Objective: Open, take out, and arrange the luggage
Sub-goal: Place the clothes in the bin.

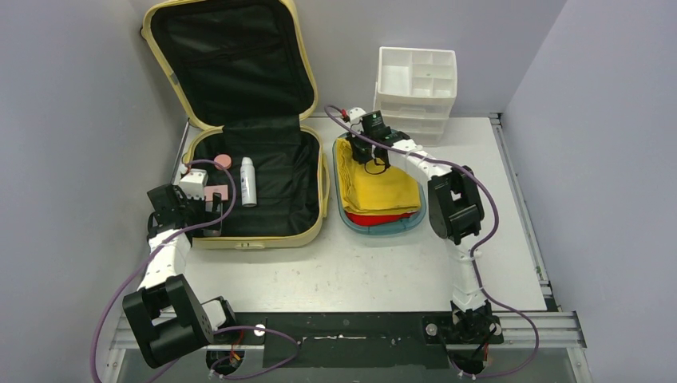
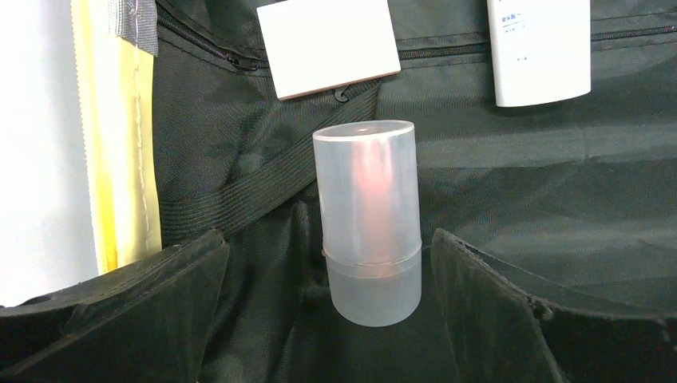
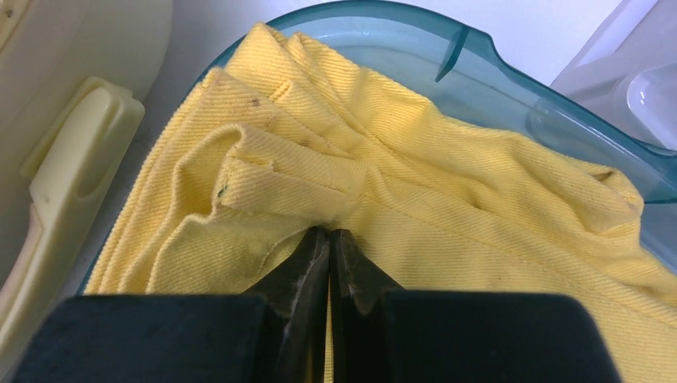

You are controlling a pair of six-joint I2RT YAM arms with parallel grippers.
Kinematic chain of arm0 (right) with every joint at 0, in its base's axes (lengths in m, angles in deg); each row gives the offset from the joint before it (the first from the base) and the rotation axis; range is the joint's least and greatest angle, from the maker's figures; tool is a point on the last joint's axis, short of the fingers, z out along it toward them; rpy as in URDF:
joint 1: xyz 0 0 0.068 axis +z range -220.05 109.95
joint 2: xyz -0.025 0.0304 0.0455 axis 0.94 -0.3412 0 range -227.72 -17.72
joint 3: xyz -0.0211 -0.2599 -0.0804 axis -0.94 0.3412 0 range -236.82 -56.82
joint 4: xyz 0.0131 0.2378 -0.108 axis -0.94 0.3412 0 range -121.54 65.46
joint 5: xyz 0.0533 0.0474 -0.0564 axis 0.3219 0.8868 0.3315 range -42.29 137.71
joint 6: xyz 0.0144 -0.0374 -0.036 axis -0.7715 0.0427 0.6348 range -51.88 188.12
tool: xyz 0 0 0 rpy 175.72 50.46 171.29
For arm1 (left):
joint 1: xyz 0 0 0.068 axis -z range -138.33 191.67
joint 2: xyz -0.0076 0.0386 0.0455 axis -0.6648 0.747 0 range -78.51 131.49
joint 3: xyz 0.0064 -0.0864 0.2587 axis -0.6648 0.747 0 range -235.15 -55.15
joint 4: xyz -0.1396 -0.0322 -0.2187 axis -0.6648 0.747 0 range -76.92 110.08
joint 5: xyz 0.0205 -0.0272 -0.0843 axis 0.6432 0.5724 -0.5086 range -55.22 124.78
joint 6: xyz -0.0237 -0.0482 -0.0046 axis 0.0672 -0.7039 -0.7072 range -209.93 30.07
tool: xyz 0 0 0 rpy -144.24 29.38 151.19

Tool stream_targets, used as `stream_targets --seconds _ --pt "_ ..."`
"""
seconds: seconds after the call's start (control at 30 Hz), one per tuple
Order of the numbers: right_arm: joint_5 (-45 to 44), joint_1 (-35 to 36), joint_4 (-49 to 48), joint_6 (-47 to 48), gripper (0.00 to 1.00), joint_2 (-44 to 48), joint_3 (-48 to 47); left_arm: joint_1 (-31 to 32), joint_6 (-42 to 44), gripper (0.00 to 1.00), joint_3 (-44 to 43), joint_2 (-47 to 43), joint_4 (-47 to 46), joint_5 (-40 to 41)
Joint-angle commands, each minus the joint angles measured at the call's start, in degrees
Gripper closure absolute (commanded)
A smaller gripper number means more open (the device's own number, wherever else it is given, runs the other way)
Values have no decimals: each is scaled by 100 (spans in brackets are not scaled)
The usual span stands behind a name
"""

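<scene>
The pale-yellow luggage (image 1: 257,240) lies open on the table, its lid (image 1: 231,56) leaning back against the wall. Inside on the black lining (image 2: 519,183) stands a frosted translucent cylinder (image 2: 369,219) with a pink glow inside. My left gripper (image 2: 329,247) is open, its fingers either side of the cylinder's base without touching it. In the top view my left gripper (image 1: 209,209) is over the case's left side. My right gripper (image 3: 330,235) is shut and empty, its tips at a fold of yellow cloth (image 3: 415,159) that lies in the teal tray (image 3: 511,72).
A white bottle (image 1: 248,182), a pink-capped item (image 1: 223,161) and a pale pink box (image 2: 327,44) also lie in the case. Red cloth (image 1: 379,218) shows under the yellow cloth in the tray. A white drawer organizer (image 1: 415,88) stands at the back right.
</scene>
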Motion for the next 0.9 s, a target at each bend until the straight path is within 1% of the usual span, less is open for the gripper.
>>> stream_targets --seconds 0.0,0.2,0.4,0.5,0.53,0.63,0.73,0.8,0.87 --pt "-199 9 58 -212 98 -166 74 -212 -73 3 77 -62 148 234" --pt "-160 -113 103 -198 97 526 -91 -216 -74 3 50 -29 153 195" --pt "-408 -140 32 43 96 1095 -102 -213 -74 3 41 -34 170 189" --pt "-522 -181 26 138 93 1199 0 -212 -61 3 -32 -72 206 119" --pt "-532 -210 33 152 91 1250 64 -217 -45 3 -89 -91 232 84" --pt "-544 -229 58 268 80 1533 292 -211 33 3 -320 -121 353 -67" --pt "-573 -210 93 517 68 1959 571 -208 145 3 -715 -26 589 -272" --pt "-598 -180 104 723 64 2300 745 -202 185 3 -1008 63 713 -381" --pt "-655 -168 53 872 54 2687 961 -195 194 3 -1237 127 787 -490"
